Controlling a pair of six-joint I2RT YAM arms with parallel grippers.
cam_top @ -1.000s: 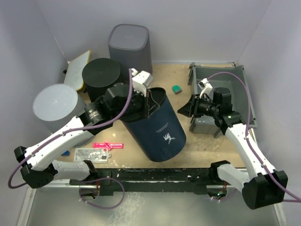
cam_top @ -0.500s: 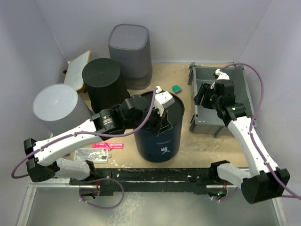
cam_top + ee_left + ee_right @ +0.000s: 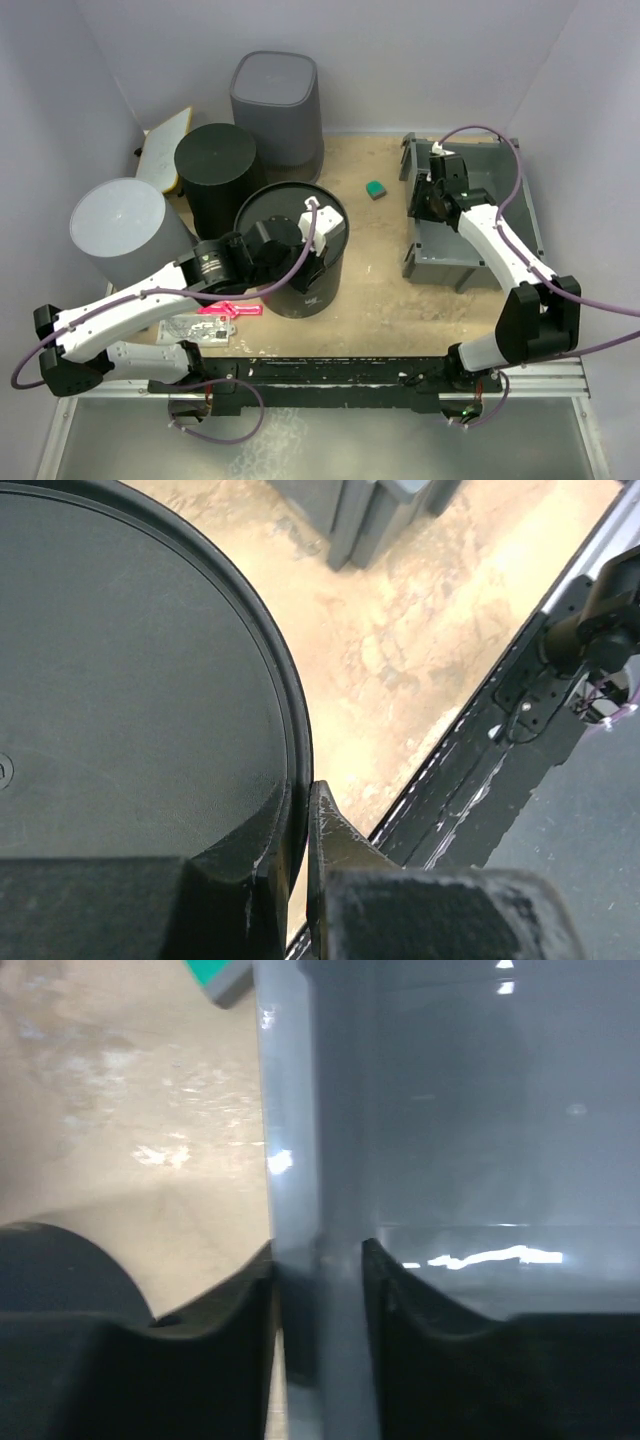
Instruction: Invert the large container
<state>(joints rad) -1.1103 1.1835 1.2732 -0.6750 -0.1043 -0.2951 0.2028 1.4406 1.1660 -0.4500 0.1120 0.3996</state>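
The container (image 3: pixel 275 205) has swung up out of the lean it had a second ago and slid left. Now it stands straight just below the middle of the overhead view, right up against the black cylinder (image 3: pixel 215 160) at its upper left. A dark round face with a raised lip points up at us (it looks shallow from the left wrist cam, but we can't swear which end it is). The left gripper (image 3: pixel 303 800) is clamped on that lip at the lower right of the disc, one finger inside and one outside. The right arm has pulled back to the grey bin (image 3: pixel 500 160) on the right side. There the right gripper (image 3: pixel 318 1260) is closing on the bin's left wall, a finger to each side. A teal block (image 3: pixel 375 188) sits alone on the table (image 3: pixel 380 290) between container and bin. A pink piece (image 3: pixel 230 308) lies just lower left of the container.
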